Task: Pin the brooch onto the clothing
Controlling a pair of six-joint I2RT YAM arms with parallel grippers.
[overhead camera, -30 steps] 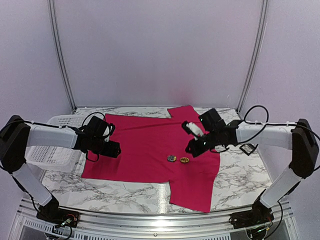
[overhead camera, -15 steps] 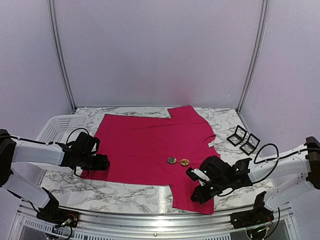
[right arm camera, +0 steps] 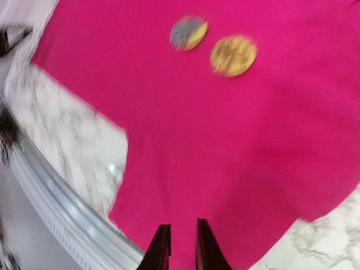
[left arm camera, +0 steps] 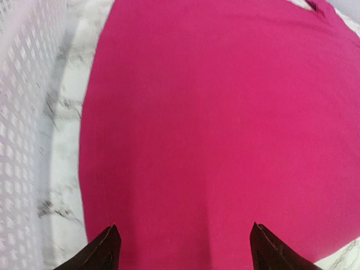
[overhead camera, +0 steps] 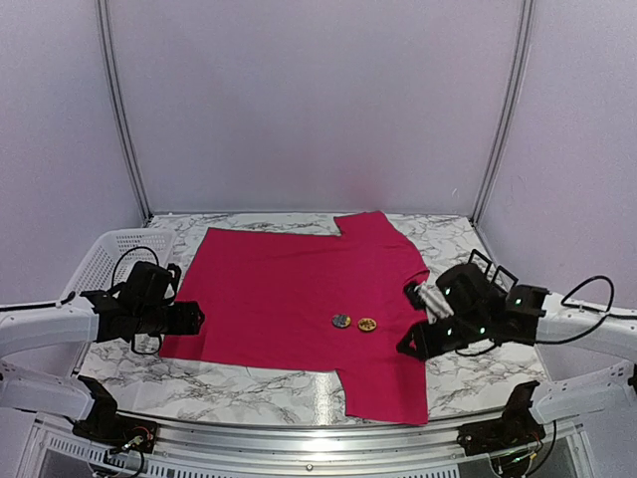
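As the crimson T-shirt [overhead camera: 289, 284] lies spread mid-bench, a grey brooch [overhead camera: 341, 320] and a gold brooch [overhead camera: 367, 324] sit on it, seemingly unpinned. The left hand [left arm camera: 184, 226] gapes empty and the right hand [right arm camera: 182, 224] is all but closed, empty. Next, likely: picking one up.

Motion blur smears the right wrist view, so neither the grey-and-yellow brooch [right arm camera: 188, 32] nor the gold brooch [right arm camera: 233, 55] shows a readable design. In the left wrist view the T-shirt [left arm camera: 225, 124] runs off three edges, the basket [left arm camera: 22, 112] is cut at the left, and only the left claw's [left arm camera: 183, 247] tips show. The right arm [overhead camera: 557, 321] partly hides the black frames [overhead camera: 498, 269] on the desk [overhead camera: 249, 383].
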